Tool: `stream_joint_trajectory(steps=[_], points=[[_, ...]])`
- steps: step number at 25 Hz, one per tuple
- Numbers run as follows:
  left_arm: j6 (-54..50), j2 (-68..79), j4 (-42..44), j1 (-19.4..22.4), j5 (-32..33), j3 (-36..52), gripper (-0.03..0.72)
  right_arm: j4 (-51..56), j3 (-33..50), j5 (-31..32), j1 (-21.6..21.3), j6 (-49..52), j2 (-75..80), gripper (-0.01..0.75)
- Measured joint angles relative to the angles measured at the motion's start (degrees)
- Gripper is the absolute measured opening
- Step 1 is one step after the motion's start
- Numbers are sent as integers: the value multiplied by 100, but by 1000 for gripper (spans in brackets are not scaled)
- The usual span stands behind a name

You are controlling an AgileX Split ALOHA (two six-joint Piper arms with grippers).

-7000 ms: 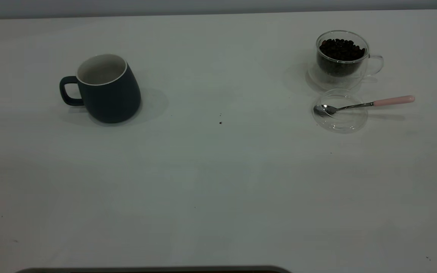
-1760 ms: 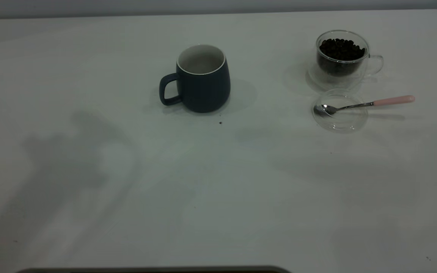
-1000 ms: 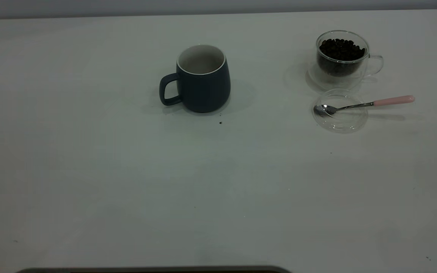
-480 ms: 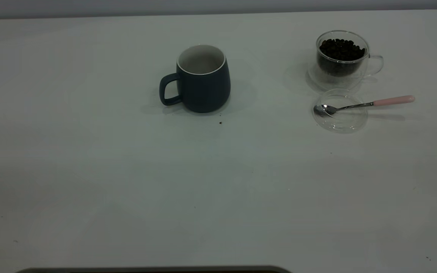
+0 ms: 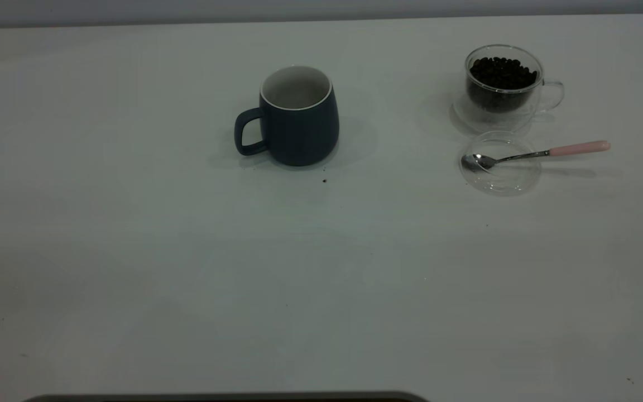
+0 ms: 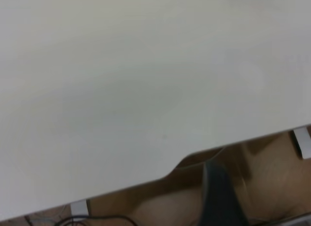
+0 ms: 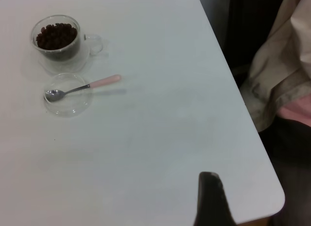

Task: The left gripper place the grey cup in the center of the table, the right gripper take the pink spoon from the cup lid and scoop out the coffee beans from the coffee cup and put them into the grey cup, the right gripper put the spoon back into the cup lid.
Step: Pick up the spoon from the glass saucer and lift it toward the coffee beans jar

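The table [image 5: 132, 268] fills the exterior view, a plain white top with a few tiny dark specks [image 5: 324, 180] scattered over it. Neither arm shows in that view. In the right wrist view a single black fingertip of the right gripper [image 7: 212, 199] sits above the table's near corner, well apart from every cup; whether its fingers are spread or closed I cannot tell. In the left wrist view a blurred dark shape, probably part of the left gripper [image 6: 221, 197], hangs past the table edge over a brownish floor; its state cannot be read either. A person's beige sleeve [image 7: 277, 75] shows beyond the table edge in the right wrist view.

The grey cup [image 5: 299, 120] stands upright a little toward twelve o'clock from the table's centre, its handle pointing to nine o'clock, its white inside bare. Nothing holds it.

The coffee cup [image 5: 503, 84] stands far out at about two o'clock from the centre, handle toward three o'clock, holding the coffee beans [image 5: 502, 71] heaped nearly to its rim.

The cup lid [image 5: 500, 173] lies flat just at six o'clock of the coffee cup, near it.

The pink spoon [image 5: 539, 153] rests with its bowl inside the lid and its pink handle reaching over the rim toward three o'clock, untouched.
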Motion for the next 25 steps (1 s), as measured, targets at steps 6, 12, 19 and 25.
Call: stream_joint_trajectory(steps=[6,12,19,25], points=[[0,-739,-2,262,57,0,516,0,0,0,0,0,0,531],[0,-753,-2,612,63,0,516,0,0,0,0,0,0,531],[0,-753,-2,612,63,0,516,0,0,0,0,0,0,531],[0,-753,-2,612,63,0,516,0,0,0,0,0,0,531]])
